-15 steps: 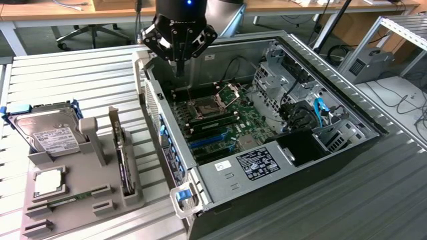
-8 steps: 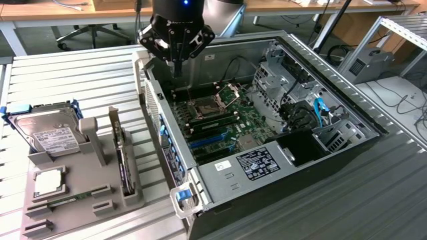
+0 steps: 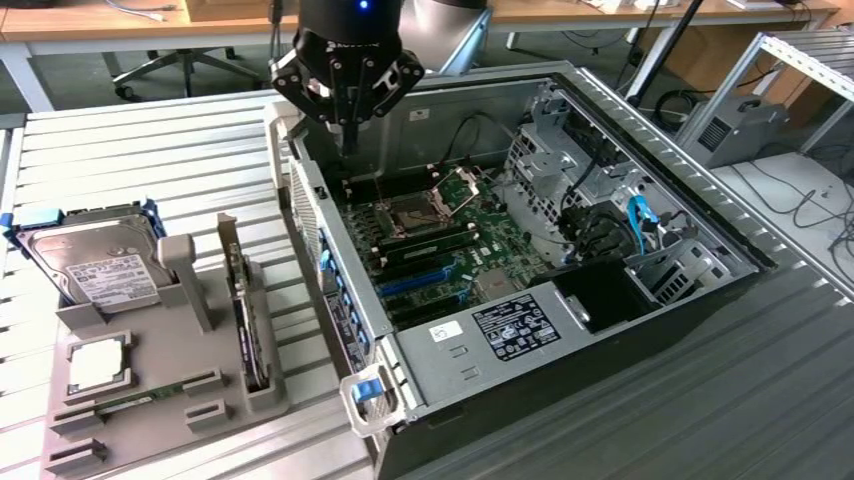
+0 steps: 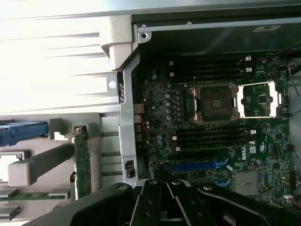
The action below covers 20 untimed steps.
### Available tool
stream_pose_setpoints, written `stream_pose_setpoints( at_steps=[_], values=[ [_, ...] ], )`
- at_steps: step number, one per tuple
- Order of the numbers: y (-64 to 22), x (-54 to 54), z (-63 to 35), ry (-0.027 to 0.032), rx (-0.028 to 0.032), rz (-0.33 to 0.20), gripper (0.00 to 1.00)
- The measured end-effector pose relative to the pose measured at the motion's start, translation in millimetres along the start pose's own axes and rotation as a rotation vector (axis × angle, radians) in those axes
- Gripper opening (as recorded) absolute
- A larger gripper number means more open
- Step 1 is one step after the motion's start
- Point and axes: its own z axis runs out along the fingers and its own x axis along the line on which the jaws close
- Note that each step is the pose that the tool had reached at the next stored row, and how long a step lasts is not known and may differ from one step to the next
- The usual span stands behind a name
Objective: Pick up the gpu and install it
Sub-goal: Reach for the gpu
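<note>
Slatted metal tabletop carries an open computer case lying on its side, with wooden desks and an office chair behind it at twelve o'clock in the exterior view. In that view the claw hangs over the case's corner at about eleven o'clock from the motherboard, its fingers pressed together and holding nothing. A grey holder lies on the table at about eight o'clock from the case. The graphics card stands on its edge in a slot of this holder, well apart from the claw. A hard drive leans at the holder's ten o'clock side, and a memory stick lies flat near its six o'clock end. The wrist view adds a look straight down onto the board: the processor socket with its frame swung open, the dark memory slots beside it and a blue slot near the closed claw. It also catches the graphics card as a thin green strip outside the case wall.
</note>
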Motion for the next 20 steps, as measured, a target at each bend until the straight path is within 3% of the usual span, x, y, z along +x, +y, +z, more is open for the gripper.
stream_pose_setpoints(
  at_steps=[20],
  values=[
    [-0.9, 11.6, -0.3, 0.0, 0.0, 0.0, 0.11]
  ],
)
